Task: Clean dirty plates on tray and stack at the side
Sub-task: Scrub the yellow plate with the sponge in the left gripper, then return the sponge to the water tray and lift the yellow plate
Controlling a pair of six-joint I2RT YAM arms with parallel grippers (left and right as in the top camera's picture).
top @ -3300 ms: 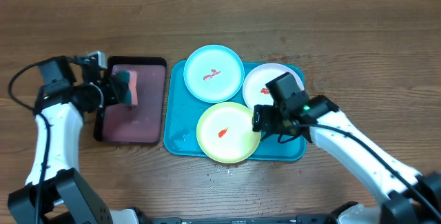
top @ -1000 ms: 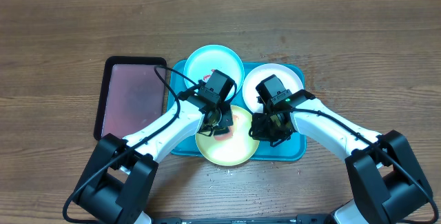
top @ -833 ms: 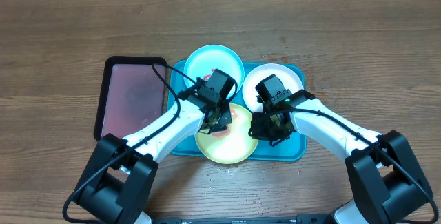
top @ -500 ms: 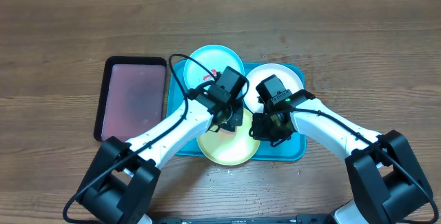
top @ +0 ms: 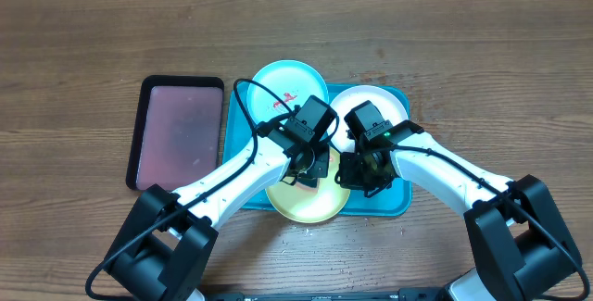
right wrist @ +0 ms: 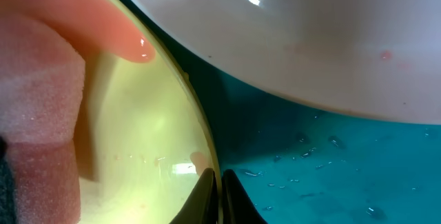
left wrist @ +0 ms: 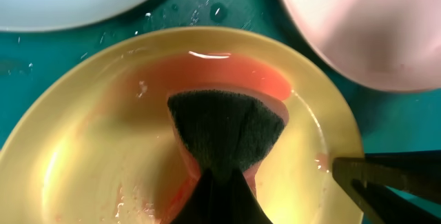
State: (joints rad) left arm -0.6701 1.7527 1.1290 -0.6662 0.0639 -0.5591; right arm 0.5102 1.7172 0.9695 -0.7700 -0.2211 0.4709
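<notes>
Sponge (left wrist: 227, 131), a coarse dark scouring face over soft pink foam, is pinched in the closed left hand (left wrist: 220, 182) and pressed into the glossy, round yellow-green plate (top: 301, 204), which is wet with thinned red sauce. The right hand (right wrist: 219, 196), fingers together, nips that plate's thin rim. The plate sits low in the smooth turquoise tray (top: 394, 204) at frame centre, with the light blue plate (top: 278, 83) and white plate (top: 380, 102) above it.

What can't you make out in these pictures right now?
- Overhead: the left gripper hides the yellow-green plate's middle.
- Overhead: the right gripper and its arm cover part of the white plate.
- Left wrist: the sponge hides the plate beneath it; the frame's edge cuts off the plate.
- Right wrist: too close, the sponge is blurred.
</notes>
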